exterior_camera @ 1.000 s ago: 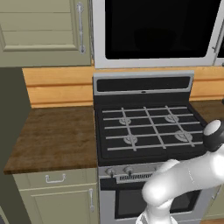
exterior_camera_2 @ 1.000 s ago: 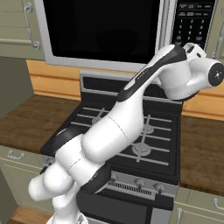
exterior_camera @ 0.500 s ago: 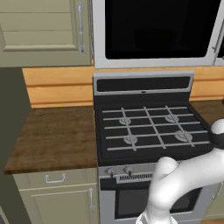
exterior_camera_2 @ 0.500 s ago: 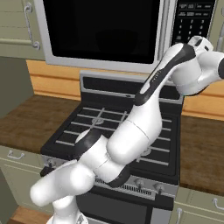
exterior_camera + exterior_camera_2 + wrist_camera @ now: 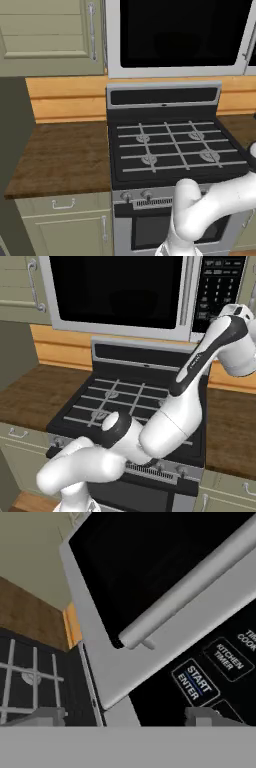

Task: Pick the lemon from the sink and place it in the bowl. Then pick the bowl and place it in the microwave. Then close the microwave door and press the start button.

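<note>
Beige cabinets (image 5: 50, 35) and a dark wooden counter (image 5: 65, 155) flank a black stove (image 5: 175, 150) in the centre of the left base view, with the microwave (image 5: 150, 296) mounted above it along the top of both base views. The microwave door (image 5: 175, 32) sits flush with its frame, its black window dark, so whatever is inside is hidden; the bar handle (image 5: 195, 582) runs diagonally across the hand view. From that, the lemon, the bowl and the door-closing steps look finished, though the bowl cannot be seen to confirm it. What seems left is the start button (image 5: 196, 683), which sits in the lower right of the hand view on the black keypad (image 5: 217, 286). The gripper (image 5: 125, 718) is close in front of that panel at the bottom of the hand view, its two tips standing wide apart and holding nothing, one low left over the stove, the other just below the button. Whether the button has been pressed cannot be told; the hand is lined up near it rather than on it.
</note>
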